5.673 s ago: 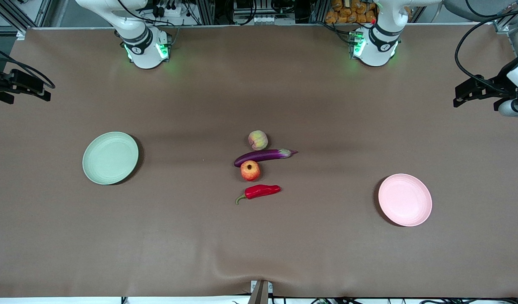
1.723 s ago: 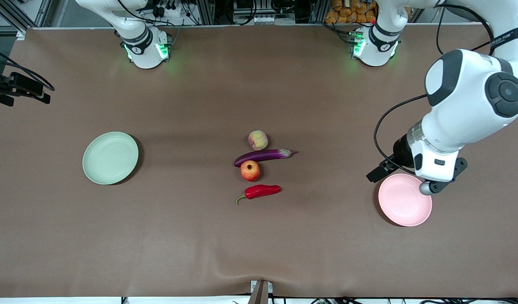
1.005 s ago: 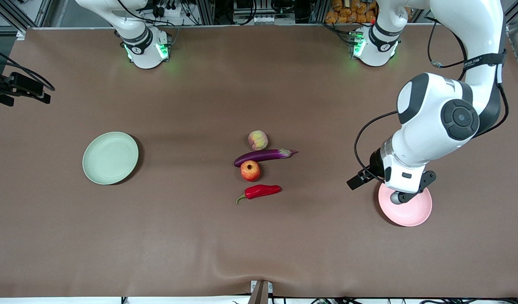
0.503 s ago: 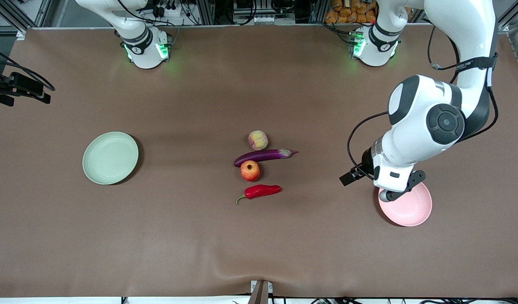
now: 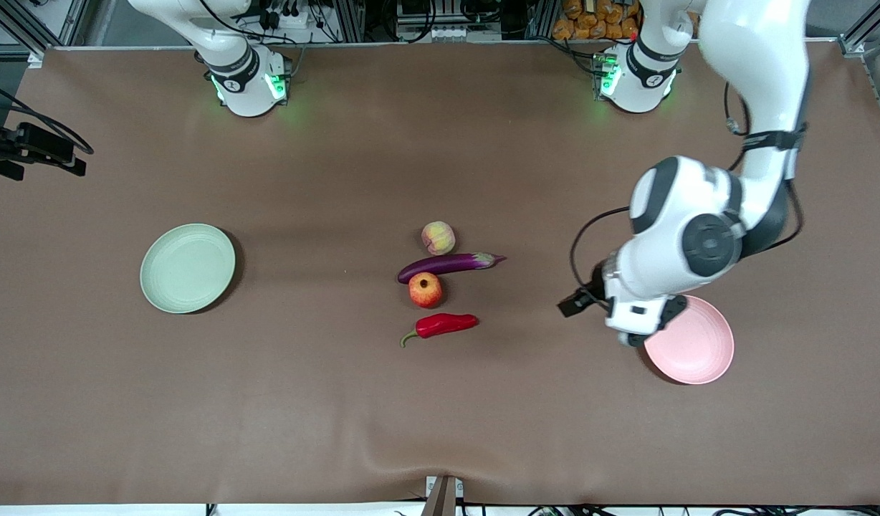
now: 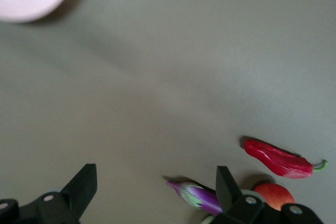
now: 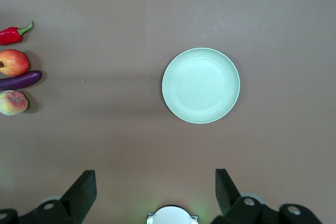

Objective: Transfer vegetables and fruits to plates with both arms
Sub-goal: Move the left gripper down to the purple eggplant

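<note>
In the middle of the table lie a peach (image 5: 438,238), a purple eggplant (image 5: 447,264), a red-orange fruit (image 5: 426,289) and a red chili (image 5: 443,325), in a row with the chili nearest the front camera. A pale green plate (image 5: 188,268) sits toward the right arm's end and a pale pink plate (image 5: 694,344) toward the left arm's end; both hold nothing. My left arm (image 5: 687,236) reaches over the pink plate's edge. My left gripper (image 6: 156,178) is open over bare table, close to the eggplant's stem cap (image 6: 197,195). My right gripper (image 7: 156,178) waits open, high over the table above the green plate (image 7: 200,85).
A brown cloth (image 5: 340,401) covers the whole table. The arms' green-lit bases (image 5: 250,82) stand along the edge farthest from the front camera. A small fixture (image 5: 443,494) sticks up at the table's edge nearest the camera.
My left arm has swung in from the side of the table toward the produce in the middle, its gripper staying open. The right arm and all the produce have not moved.
</note>
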Controlling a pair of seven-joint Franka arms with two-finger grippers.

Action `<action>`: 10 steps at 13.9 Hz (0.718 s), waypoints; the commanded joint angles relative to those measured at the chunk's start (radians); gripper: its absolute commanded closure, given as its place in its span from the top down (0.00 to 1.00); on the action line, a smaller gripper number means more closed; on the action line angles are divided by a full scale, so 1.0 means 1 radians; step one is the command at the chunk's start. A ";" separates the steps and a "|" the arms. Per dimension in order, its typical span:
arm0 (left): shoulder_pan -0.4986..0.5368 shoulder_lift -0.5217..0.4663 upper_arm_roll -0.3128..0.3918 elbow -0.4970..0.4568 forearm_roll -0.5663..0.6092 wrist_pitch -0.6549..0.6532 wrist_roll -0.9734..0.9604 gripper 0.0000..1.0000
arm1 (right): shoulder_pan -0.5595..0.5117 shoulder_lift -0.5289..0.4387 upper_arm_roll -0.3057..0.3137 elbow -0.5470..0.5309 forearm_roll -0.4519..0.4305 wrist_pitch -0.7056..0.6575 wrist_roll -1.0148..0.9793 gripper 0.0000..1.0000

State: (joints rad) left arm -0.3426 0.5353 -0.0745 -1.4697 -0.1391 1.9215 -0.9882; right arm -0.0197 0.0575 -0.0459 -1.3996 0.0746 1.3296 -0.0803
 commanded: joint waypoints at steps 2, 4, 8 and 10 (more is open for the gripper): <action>-0.087 0.035 0.012 0.016 -0.001 0.014 -0.141 1.00 | -0.026 -0.004 0.018 0.002 0.011 0.000 -0.006 1.00; -0.108 0.041 0.010 -0.009 0.001 0.025 -0.145 1.00 | -0.025 -0.004 0.018 0.002 0.011 0.002 -0.006 1.00; -0.189 0.040 0.012 -0.070 0.001 0.134 -0.226 1.00 | -0.028 -0.004 0.017 0.002 0.010 0.002 -0.006 1.00; -0.213 0.037 0.010 -0.136 0.001 0.226 -0.254 1.00 | -0.025 -0.004 0.017 0.001 0.010 0.000 -0.006 1.00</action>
State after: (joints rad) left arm -0.5255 0.5837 -0.0735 -1.5406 -0.1390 2.0677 -1.2061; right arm -0.0197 0.0575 -0.0460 -1.3995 0.0746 1.3298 -0.0803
